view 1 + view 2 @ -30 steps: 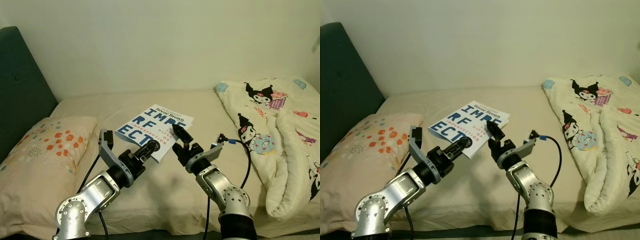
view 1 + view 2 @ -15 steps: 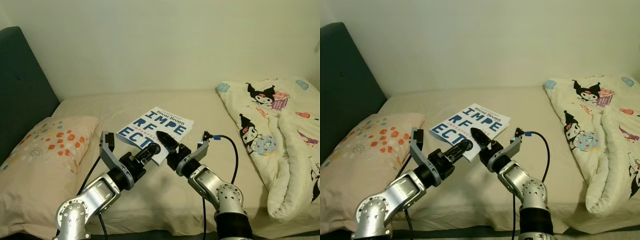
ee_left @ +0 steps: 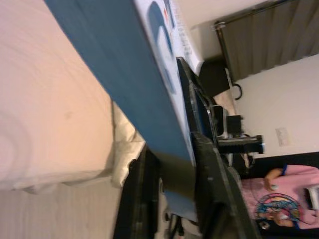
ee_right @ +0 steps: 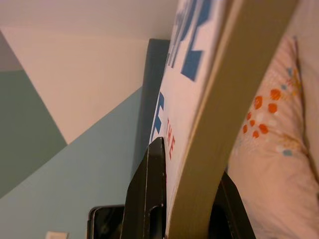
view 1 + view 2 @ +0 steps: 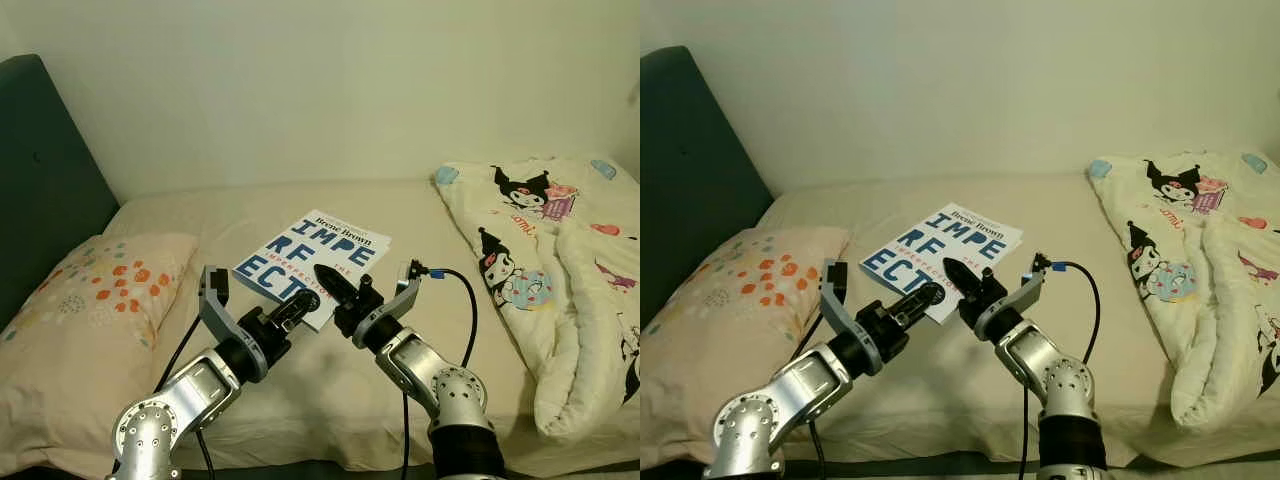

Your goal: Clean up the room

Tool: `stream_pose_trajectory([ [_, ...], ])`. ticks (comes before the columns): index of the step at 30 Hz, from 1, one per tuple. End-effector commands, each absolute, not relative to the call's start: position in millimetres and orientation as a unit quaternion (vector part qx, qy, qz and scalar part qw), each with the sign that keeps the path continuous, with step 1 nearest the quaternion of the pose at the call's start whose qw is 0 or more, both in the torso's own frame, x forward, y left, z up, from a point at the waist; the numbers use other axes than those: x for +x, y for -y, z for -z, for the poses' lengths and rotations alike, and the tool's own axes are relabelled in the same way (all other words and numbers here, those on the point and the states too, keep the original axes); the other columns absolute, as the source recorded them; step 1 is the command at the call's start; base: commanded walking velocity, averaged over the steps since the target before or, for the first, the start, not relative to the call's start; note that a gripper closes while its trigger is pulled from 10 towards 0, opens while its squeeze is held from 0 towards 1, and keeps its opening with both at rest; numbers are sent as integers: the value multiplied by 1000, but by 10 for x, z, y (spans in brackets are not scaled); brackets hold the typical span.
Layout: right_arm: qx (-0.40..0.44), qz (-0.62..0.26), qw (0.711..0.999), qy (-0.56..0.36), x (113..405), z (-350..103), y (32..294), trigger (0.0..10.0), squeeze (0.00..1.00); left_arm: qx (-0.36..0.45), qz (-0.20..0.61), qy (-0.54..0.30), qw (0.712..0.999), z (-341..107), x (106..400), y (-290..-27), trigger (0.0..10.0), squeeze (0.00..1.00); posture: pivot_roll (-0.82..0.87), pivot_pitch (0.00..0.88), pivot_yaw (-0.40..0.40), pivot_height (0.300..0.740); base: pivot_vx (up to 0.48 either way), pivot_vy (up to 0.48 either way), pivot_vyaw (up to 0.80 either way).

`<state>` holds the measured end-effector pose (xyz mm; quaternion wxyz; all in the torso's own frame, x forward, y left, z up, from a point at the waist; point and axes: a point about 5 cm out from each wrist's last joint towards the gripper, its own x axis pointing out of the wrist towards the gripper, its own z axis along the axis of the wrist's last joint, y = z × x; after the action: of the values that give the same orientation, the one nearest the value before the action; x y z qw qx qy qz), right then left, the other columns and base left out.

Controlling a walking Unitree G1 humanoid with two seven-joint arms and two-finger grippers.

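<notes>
Here two claws, left claw [image 5: 296,304] and right claw [image 5: 335,283], grip one book [image 5: 312,259].

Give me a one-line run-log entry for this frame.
scene: bed | object: book | left gripper: shut on book's near corner | right gripper: shut on book's near edge | state: two-handed grip

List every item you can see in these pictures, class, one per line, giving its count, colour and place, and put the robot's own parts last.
Book: one, white cover with blue letters, near the middle of the bed, gripped at its near edge.
Pillow: one, cream with orange and green dots, on the bed's left.
Quilt: one, cream with cartoon prints, bundled on the bed's right.
Bed sheet: one, beige.
Headboard: one, dark teal, far left.
Wall: pale, behind the bed.
Left gripper: black, jaws shut on the book.
Right gripper: black, jaws shut on the book.
</notes>
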<state>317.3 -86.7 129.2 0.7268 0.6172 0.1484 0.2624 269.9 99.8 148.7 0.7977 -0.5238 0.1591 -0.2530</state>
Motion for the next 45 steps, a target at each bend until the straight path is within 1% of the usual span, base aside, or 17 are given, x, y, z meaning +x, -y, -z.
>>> stream_pose_trajectory([
  [1, 635, -260, 715, -137, 3179, -1329, 758, 0, 0, -548, 240, -143, 789, -1477, 2680, -967, 10000, 1000, -25, 86, 57, 740, 0, 0, 0],
  [8, 640, -260, 712, -122, 3196, -1371, 775, 0, 0, -558, 221, -137, 788, -1471, 2702, -1016, 10000, 1000, -25, 85, 56, 740, 0, 0, 0],
  [9, 639, -257, 716, -116, 3209, -1380, 795, 0, 0, -557, 212, -135, 792, -1458, 2708, -1048, 10000, 890, -24, 84, 55, 740, 0, 0, 0],
  [10, 639, -257, 716, -116, 3209, -1380, 795, 0, 0, -557, 212, -135, 792, -1458, 2708, -1048, 10000, 890, -24, 84, 55, 740, 0, 0, 0],
  [11, 595, -225, 764, -105, 3270, -1368, 914, 0, 0, -524, 175, -136, 822, -1373, 2716, -1182, 10000, 0, -22, 84, 55, 740, 0, 0, 0],
  [12, 543, -201, 809, -107, 3312, -1346, 989, 0, 0, -487, 146, -142, 849, -1309, 2730, -1263, 10000, 0, -16, 86, 54, 740, 0, 0, 0],
  [14, 543, -201, 809, -107, 3312, -1346, 989, 0, 0, -487, 146, -142, 849, -1309, 2730, -1263, 10000, 0, -16, 86, 54, 740, 0, 0, 0],
  [15, 453, -183, 865, -115, 3351, -1329, 1056, 0, 0, -428, 110, -152, 884, -1226, 2749, -1358, 10000, 0, -16, 87, 55, 740, 0, 0, 0],
  [16, 277, -179, 935, -135, 3384, -1279, 1109, 2157, 0, -335, 52, -164, 926, -1103, 2777, -1515, 10000, 0, -22, 87, 60, 740, 0, 0, 0],
  [17, 149, -179, 962, -143, 3393, -1237, 1153, 2157, 0, -268, 16, -168, 948, -1037, 2790, -1627, 10000, 0, -22, 87, 60, 740, 0, 0, 0],
  [18, 61, -181, 971, -143, 3393, -1211, 1191, 1725, 0, -214, -4, -169, 962, -994, 2796, -1713, 10000, 0, -22, 87, 60, 740, 0, 0, 0],
  [20, 21, -182, 973, -140, 3392, -1199, 1210, 1725, 0, -186, -12, -169, 968, -974, 2798, -1756, 10000, 0, -22, 87, 60, 740, 0, 0, 0],
  [21, 16, -184, 974, -134, 3390, -1203, 1216, 10000, 0, -171, -32, -175, 969, -944, 2803, -1815, 10000, 0, -27, 90, 56, 740, 0, 0, 0],
  [29, -10, -157, 981, -109, 3328, -1130, 1268, 10000, 0, -55, -88, -186, 977, -894, 2801, -2010, 10000, 0, -27, 95, 37, 740, 0, 0, 0],
  [30, -57, -159, 982, -84, 3261, -1081, 1216, 10000, 0, 17, -87, -166, 982, -895, 2791, -1977, 10000, 0, -31, 96, 33, 740, 0, 0, 0],
  [39, -97, -192, 975, -54, 3154, -1021, 1124, 10000, 0, 74, -50, -77, 993, -957, 2753, -1776, 10000, 0, -41, 97, 41, 740, 0, 0, 154],
  [45, -107, -211, 970, -53, 3109, -989, 1096, 10000, 0, 74, -32, -81, 993, -922, 2731, -1639, 10000, 0, -43, 99, 34, 740, 0, 0, 800],
])
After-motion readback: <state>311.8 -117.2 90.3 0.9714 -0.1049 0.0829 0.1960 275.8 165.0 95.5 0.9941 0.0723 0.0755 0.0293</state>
